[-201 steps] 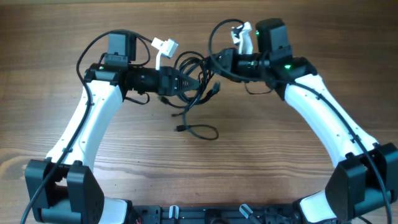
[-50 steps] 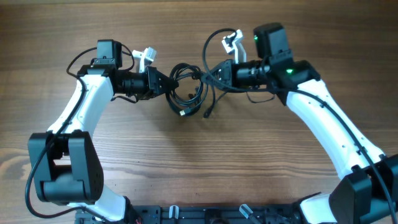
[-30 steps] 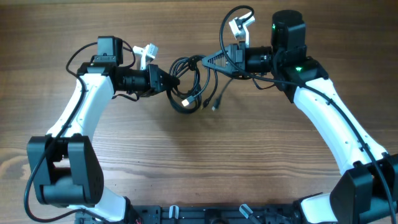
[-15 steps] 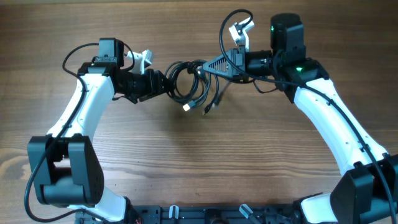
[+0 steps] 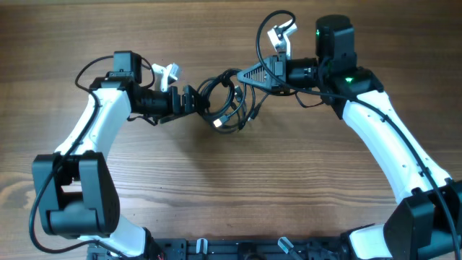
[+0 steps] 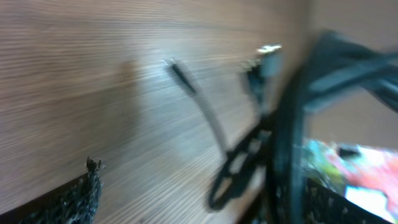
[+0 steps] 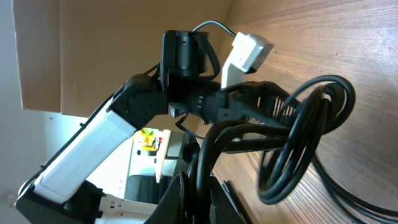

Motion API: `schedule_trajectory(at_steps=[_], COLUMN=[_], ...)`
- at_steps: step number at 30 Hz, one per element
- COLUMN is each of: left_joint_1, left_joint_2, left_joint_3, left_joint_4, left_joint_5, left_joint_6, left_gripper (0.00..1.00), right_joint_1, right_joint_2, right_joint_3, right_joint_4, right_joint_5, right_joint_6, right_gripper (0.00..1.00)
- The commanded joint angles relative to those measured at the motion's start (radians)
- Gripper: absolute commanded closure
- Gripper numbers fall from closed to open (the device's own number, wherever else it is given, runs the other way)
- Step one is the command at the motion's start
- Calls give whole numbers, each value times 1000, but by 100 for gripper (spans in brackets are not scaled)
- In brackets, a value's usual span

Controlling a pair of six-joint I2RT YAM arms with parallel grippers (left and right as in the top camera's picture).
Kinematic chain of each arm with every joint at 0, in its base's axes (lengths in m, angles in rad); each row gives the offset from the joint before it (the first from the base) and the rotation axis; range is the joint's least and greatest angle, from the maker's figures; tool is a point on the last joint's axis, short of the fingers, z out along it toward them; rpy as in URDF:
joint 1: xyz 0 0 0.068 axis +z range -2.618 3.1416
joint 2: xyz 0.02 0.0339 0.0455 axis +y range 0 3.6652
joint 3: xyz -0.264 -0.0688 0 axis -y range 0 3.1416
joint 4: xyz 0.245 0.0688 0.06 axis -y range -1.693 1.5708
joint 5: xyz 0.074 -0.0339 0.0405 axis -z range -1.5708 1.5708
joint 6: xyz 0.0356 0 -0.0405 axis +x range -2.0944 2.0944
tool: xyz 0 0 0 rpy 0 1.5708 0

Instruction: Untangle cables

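Thin black cables [image 5: 229, 108] form round loops above the grainy wooden table's [image 5: 238, 188] middle, pinched by right gripper [image 5: 241, 74]; left gripper [image 5: 195, 102] gapes

Counts, overhead view:
- arms: 2, left arm [image 5: 97, 137] and right arm [image 5: 382, 137]
- grippers: 2, left gripper [image 5: 196, 101] and right gripper [image 5: 241, 74]
- table [image 5: 231, 195]: 1
- cables [image 5: 225, 97]: 1 black tangle. The strands overlap too much to count, so probably three or so.
- plug ends [image 5: 217, 124]: 3 visible below the tangle, one with a light tip
- white parts [image 5: 167, 72] by the wrists: 2, one per arm
- green lights [image 5: 320, 32]: 2, both on the right arm
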Motion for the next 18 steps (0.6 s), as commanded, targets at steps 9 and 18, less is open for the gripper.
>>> schedule_trajectory(at_steps=[9,18], left_joint_1=[25,25], left_joint_2=[14,14], left_joint_3=[-12,-11], left_joint_4=[-40,-19], left_joint_5=[98,-79], left_joint_6=[207,-12], left_gripper=[0,0], right_joint_1=[-9,-9], right_joint_2=[-45,-44], right_joint_3=[42,42], right_joint_4=[13,-2], right_joint_5=[-52,-29], right_joint_6=[-22,-30], right_gripper=[96,96])
